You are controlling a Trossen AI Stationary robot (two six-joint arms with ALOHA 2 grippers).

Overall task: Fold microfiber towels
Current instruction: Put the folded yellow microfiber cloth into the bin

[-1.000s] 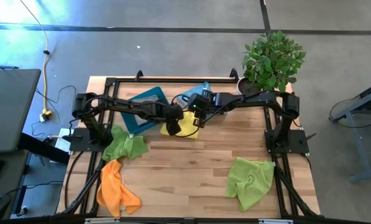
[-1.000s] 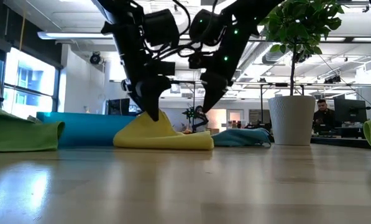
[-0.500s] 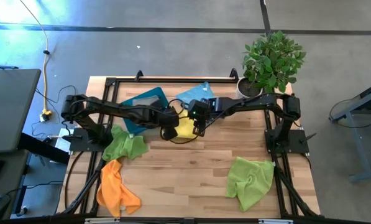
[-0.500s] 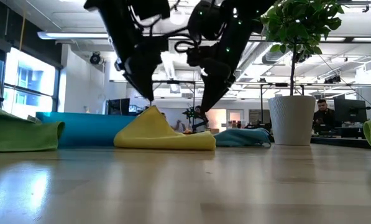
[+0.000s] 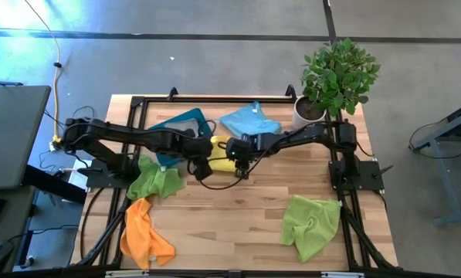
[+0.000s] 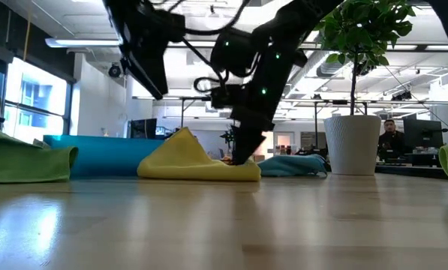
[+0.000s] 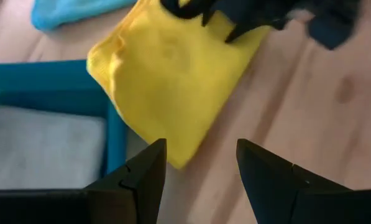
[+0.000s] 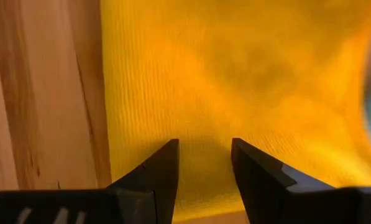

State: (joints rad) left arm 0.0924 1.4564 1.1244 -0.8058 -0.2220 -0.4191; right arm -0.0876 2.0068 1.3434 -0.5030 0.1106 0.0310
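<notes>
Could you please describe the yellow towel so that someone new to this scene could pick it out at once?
Start at the potted plant on the table's far right corner and move left past the light blue towel. Just in front of it, beside the teal tray, lies the yellow towel, the only yellow cloth, under the right claw.

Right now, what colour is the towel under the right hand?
Yellow towel; right wrist view shows it best.
</notes>
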